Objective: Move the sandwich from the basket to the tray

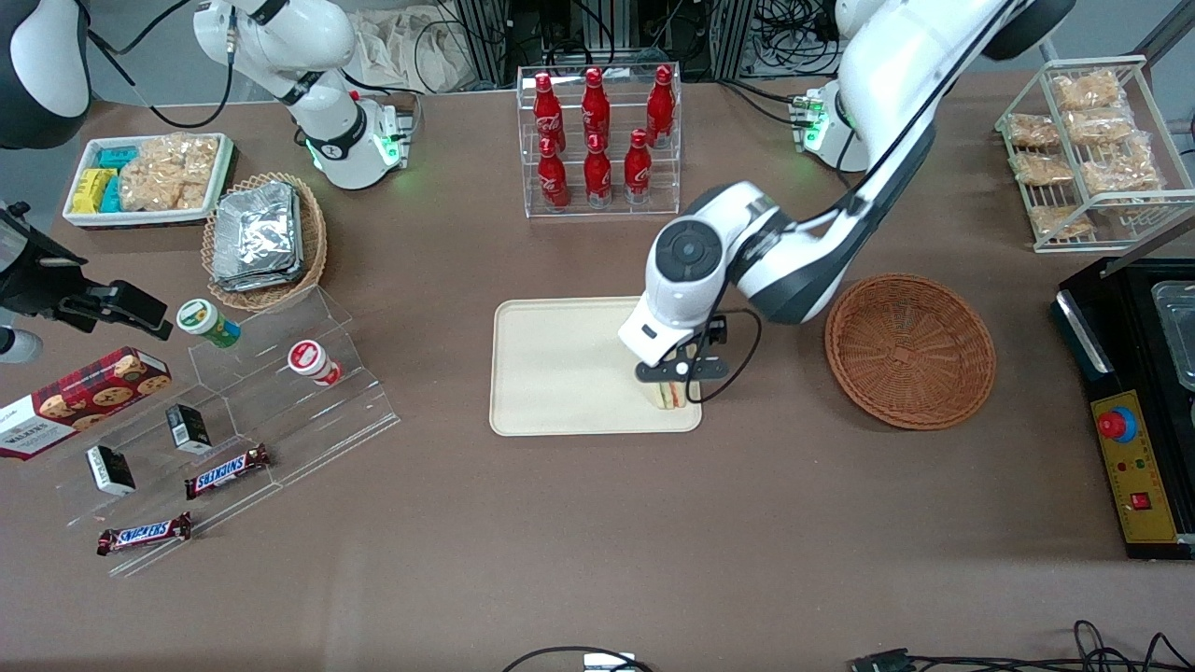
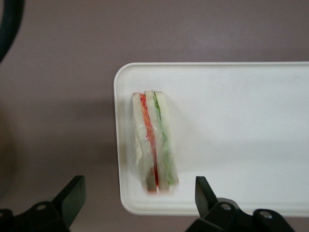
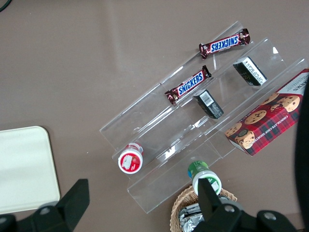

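Gripper over tray corner, fingers spread clear of sandwich. Rest of tray bare. Basket well apart.

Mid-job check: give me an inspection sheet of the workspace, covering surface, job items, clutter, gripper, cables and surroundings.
Surface: brown table, no spills seen.
Sandwich: standing on edge in the tray, at the corner nearest the basket.
Basket: nothing in it, beside the tray toward the working arm's end.
Clutter: cola bottle rack, foil packets, Snickers bars, cookie box, snack rack.
Gripper: open, well above the sandwich, fingers clear of it.
Cables: one loops from the wrist over the tray edge; more at the table's near edge.
Surroundings: control box with red button.
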Tool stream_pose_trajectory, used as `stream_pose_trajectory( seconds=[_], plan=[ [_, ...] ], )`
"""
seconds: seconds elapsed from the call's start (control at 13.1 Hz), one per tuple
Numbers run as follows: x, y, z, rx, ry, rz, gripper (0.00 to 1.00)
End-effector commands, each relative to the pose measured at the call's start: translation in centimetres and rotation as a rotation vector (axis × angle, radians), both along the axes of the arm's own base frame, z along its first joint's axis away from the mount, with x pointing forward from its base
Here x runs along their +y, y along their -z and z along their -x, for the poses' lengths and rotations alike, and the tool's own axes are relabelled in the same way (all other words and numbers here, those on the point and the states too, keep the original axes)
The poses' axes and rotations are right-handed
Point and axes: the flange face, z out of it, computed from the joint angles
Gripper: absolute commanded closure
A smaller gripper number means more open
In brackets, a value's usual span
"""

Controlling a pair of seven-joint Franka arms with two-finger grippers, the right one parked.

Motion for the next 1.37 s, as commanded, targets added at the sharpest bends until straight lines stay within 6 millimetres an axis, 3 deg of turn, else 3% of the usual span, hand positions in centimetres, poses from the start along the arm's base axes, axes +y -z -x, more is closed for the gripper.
stream_pose_trajectory(
  seconds=[0.0,0.15,0.3,0.53,0.76,0.91,1.07,1.3],
  plan=[
    [3.2,-9.2,1.0,-0.044,0.003,-0.014,0.00],
    [8.3,-14.5,0.8,-0.051,0.003,-0.011,0.00],
    [15.8,-17.7,-0.4,-0.010,0.033,-0.002,0.00],
    [24.9,-20.2,-0.2,0.020,0.040,-0.030,0.00],
    [31.7,-22.2,-0.1,0.015,0.032,-0.017,0.00],
    [34.2,-23.1,-0.3,0.015,0.066,-0.018,0.00],
    [34.9,-24.2,-0.5,0.012,0.094,-0.015,0.00],
    [36.7,-24.2,-1.3,0.007,0.106,-0.002,0.00]
  ],
)
